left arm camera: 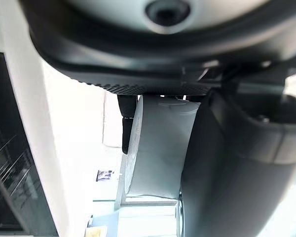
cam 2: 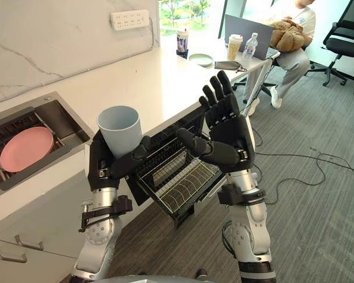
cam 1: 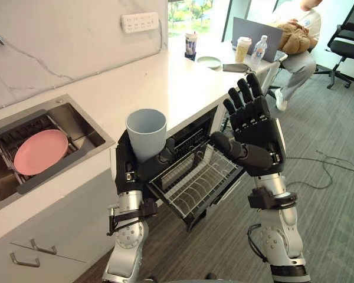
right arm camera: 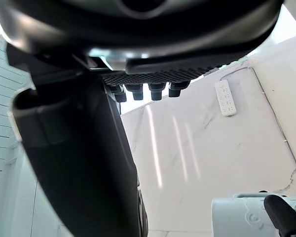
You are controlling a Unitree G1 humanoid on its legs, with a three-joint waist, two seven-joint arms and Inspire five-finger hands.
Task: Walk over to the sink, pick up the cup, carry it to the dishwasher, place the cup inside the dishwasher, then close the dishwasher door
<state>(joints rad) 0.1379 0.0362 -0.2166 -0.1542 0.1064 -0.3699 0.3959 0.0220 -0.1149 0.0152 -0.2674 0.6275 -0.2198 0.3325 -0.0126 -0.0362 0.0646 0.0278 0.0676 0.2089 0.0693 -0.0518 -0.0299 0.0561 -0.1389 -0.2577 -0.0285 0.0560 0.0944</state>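
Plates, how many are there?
2. A pink plate lies in the sink; a pale plate sits on the countertop's far end. More could hide inside the dishwasher.

No text, number or sign can be read. The cup (cam 1: pixel 146 132) gripped in the left hand (cam 1: pixel 130 168) has faint raised marks on its base, too blurred to make out. Well beyond the raised right hand (cam 1: pixel 256 127), a patterned tumbler (cam 1: pixel 191 43), a lidded beaker (cam 1: pixel 243 48) and a bottle (cam 1: pixel 259 49) stand on the surface (cam 1: pixel 165 82). Their print is too small to read.
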